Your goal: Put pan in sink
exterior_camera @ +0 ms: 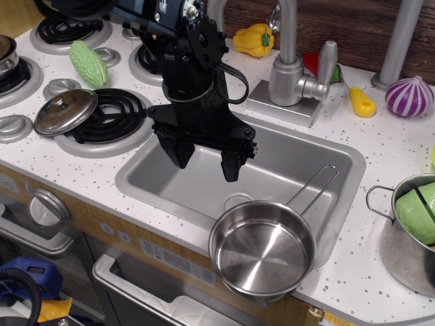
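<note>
Single view, looking down at a toy kitchen bench. End effector hangs over the left half of the sink, fingers spread apart, nothing between them. The pan sits to its lower right, close to it, perched on the sink's front right rim and partly overhanging the bench front edge; its wire handle points up-right across the basin. Drain mostly hidden behind the pan. Lid rests on the burner left of the sink. Pot with green pieces inside is cut off at the right edge. Arm's upper part is cropped at the top.
</note>
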Robot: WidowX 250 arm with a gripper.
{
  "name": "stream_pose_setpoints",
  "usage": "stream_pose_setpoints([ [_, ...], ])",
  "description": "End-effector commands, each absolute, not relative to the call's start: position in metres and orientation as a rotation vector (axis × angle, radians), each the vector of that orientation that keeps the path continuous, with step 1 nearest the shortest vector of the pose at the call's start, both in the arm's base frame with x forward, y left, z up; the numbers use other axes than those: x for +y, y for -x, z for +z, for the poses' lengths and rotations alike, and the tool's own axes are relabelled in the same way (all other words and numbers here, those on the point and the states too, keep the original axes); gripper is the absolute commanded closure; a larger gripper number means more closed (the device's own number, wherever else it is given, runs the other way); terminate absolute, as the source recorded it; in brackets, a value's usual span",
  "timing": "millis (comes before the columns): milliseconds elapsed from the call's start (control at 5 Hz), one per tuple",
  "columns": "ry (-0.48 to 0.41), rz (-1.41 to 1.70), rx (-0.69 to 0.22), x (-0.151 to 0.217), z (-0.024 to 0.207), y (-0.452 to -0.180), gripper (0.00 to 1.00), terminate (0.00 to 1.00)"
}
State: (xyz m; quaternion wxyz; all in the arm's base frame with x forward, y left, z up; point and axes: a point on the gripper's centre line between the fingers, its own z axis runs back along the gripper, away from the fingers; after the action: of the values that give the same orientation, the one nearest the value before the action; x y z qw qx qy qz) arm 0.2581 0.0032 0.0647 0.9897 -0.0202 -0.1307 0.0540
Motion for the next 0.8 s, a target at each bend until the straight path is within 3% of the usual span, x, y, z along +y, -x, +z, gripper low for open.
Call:
stream_pose_setpoints([
  [0, 0.041, 0.108, -0.262, 0.003, 0.065, -0.258, 0.00, 0.00],
  [400, 0.032, -0.161, -0.223, -0.006, 0.071, -0.253, 0.00, 0.00],
  [600, 0.006, -0.228, -0.250, -0.015, 0.057, -0.248, 0.00, 0.00],
])
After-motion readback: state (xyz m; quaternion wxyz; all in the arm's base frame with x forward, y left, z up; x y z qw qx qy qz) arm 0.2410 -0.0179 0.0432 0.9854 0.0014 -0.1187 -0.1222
